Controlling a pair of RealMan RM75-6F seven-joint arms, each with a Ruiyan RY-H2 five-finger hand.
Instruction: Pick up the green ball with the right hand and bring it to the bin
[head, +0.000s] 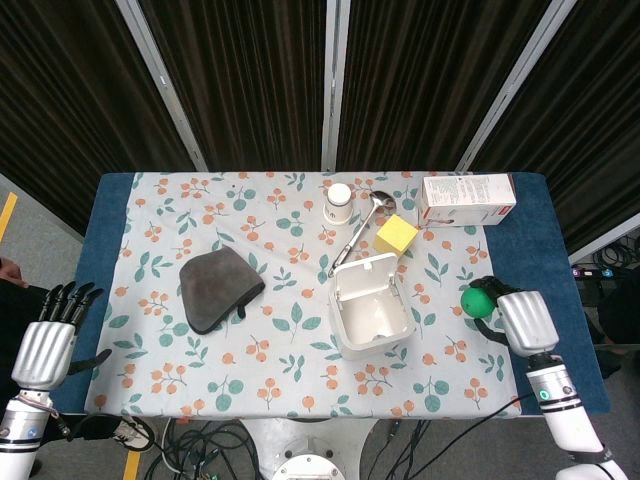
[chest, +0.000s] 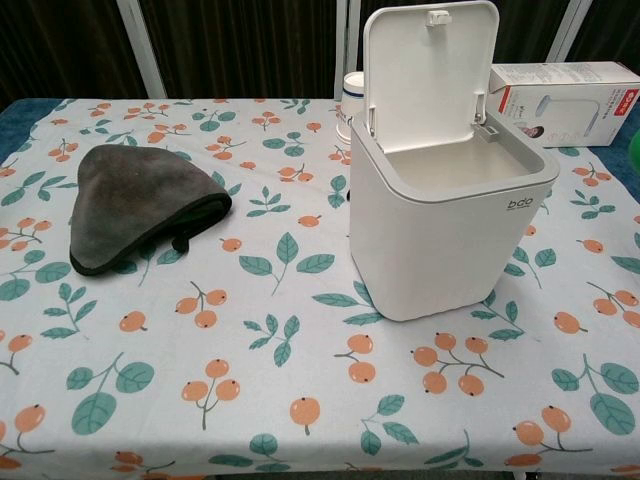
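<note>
My right hand (head: 522, 320) grips the green ball (head: 477, 301), held off the table to the right of the white bin (head: 371, 318). The bin (chest: 450, 225) stands open, lid tilted back, and its inside looks empty. In the chest view only a sliver of green shows at the right edge; the right hand is out of that frame. My left hand (head: 48, 338) hangs beyond the table's left edge, fingers apart, holding nothing.
A dark grey cloth (head: 216, 286) lies left of the bin. Behind the bin are a yellow cube (head: 396, 235), a metal spoon (head: 360, 228), a small white jar (head: 339, 201) and a white carton (head: 467, 199).
</note>
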